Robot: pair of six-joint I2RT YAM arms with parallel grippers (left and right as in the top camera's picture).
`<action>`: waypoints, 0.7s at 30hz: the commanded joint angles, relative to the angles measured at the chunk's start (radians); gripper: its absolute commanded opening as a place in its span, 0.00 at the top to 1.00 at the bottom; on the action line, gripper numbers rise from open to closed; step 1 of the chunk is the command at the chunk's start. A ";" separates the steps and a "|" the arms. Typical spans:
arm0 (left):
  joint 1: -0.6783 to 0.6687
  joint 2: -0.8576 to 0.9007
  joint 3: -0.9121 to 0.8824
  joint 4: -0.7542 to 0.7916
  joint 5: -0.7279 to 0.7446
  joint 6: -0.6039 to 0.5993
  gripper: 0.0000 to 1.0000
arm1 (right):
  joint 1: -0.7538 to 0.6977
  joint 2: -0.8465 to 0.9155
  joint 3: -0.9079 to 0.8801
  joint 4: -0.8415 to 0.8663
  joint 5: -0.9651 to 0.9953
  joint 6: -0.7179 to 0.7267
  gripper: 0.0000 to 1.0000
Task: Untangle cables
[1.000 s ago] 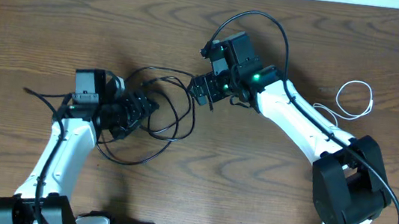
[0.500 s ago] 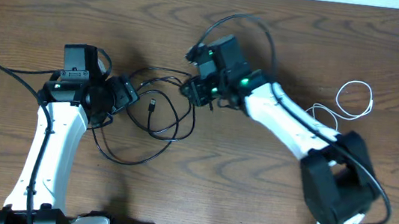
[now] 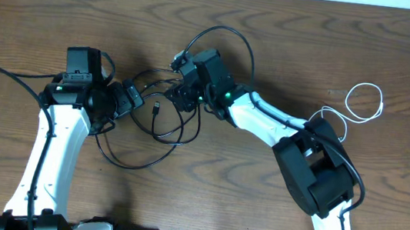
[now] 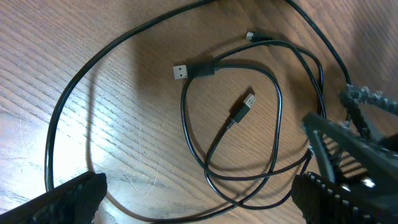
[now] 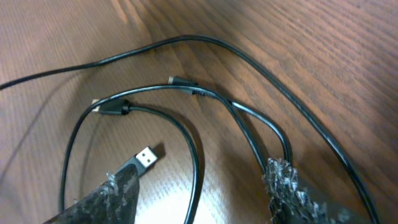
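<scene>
Black cable [image 4: 184, 118] lies in loose, overlapping loops on the wooden table [image 3: 292, 32], left of centre, between the two grippers. One flat metal plug [image 4: 181, 71] rests at the top of the inner loop, and a second plug [image 4: 247, 101] lies inside that loop. The strands cross one another toward the right side of the tangle. White cable [image 3: 347, 100] sits well apart from the tangle, near the table's right side, curled in a small loop. Left gripper [image 4: 199, 198] hovers over the black loops, spread wide with nothing pinched in it. Right gripper [image 5: 199, 190] is low over the tangle's right side with its jaws apart. One strand passes through the gap and two more run up to one fingertip [image 5: 281, 177], though I cannot tell whether they touch it.
</scene>
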 commanded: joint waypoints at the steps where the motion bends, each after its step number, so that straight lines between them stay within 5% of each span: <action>1: -0.001 -0.002 0.009 -0.004 -0.014 0.010 0.00 | 0.028 0.024 0.014 0.013 0.007 -0.084 0.44; 10: 0.000 -0.002 0.009 -0.004 -0.014 0.010 0.00 | 0.030 0.025 0.424 -0.470 0.018 -0.178 0.45; 21: -0.001 -0.002 0.009 -0.004 -0.014 0.010 0.00 | 0.064 0.085 0.396 -0.730 0.030 -0.050 0.57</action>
